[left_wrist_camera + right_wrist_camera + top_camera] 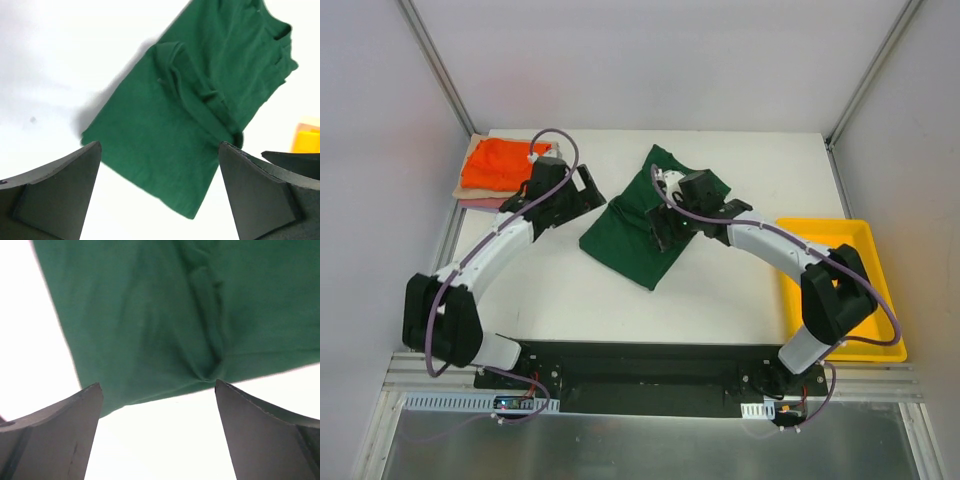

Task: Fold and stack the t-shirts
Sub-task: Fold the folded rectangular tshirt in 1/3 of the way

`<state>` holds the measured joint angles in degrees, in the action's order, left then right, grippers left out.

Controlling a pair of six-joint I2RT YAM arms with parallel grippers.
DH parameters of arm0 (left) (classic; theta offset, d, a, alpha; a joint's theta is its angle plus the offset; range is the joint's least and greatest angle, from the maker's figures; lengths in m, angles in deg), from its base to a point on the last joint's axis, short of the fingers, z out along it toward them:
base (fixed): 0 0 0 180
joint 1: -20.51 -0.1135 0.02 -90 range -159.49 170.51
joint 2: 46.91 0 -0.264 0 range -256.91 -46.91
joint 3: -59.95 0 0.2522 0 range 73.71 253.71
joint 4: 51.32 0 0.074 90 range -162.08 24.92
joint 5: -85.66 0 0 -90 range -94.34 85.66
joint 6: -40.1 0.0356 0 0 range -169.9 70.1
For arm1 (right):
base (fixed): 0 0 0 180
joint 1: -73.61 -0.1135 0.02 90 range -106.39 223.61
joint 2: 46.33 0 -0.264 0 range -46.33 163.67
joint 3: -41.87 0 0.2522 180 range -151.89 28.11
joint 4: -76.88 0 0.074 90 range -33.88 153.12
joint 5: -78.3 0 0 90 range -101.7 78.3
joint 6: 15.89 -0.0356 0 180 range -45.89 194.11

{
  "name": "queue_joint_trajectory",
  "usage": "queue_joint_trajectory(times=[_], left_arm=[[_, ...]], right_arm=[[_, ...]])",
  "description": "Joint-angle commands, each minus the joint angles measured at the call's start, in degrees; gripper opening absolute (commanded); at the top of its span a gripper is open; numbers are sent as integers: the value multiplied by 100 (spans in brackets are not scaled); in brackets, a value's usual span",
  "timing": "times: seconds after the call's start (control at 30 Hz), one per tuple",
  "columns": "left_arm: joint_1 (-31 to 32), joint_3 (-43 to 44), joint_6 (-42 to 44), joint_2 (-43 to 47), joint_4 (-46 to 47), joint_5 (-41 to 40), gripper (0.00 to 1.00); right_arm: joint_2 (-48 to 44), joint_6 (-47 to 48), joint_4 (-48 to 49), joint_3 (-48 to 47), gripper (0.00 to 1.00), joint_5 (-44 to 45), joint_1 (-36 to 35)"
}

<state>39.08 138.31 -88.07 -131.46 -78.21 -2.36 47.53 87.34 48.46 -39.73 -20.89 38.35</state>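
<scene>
The dark green t-shirt (638, 232) lies folded lengthwise and slanted on the white table; it fills the left wrist view (195, 115) and the right wrist view (165, 315). A stack of folded shirts sits at the far left corner, bright orange (500, 163) on top, tan (468, 172) and pink (485, 203) edges below. My left gripper (582, 193) is open and empty, hovering by the shirt's left edge. My right gripper (665, 232) is open and empty above the shirt's right edge.
A yellow plastic tray (850, 240) stands at the right edge of the table, with my right arm's elbow over it. Grey walls and metal rails bound the table at the back and sides.
</scene>
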Motion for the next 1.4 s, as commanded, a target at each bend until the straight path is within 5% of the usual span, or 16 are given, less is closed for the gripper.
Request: queue_joint_trajectory(times=[0.0, 0.43, 0.73, 0.97, 1.23, 1.37], left_arm=[[-195, -930, -216, 764, -278, -540, 99], [-521, -1529, -296, 1345, -647, -664, 99], [-574, -1424, -287, 1100, -674, -576, 99], [-574, -1029, -243, 379, -639, -41, 99], [-565, -335, -225, -648, -367, 865, 98], [-495, 140, -270, -1352, -261, 1304, 82]], right_arm=[[209, 171, -37, -299, 96, -794, -489], [2627, -339, -757, -2672, 96, -778, -289], [2656, 381, -1179, -3499, 96, 1112, 397], [1724, 873, -934, -2648, 96, 849, 380], [828, 1831, -1013, -1234, 96, -794, 38], [546, 1788, -995, -513, 96, -769, -340]])
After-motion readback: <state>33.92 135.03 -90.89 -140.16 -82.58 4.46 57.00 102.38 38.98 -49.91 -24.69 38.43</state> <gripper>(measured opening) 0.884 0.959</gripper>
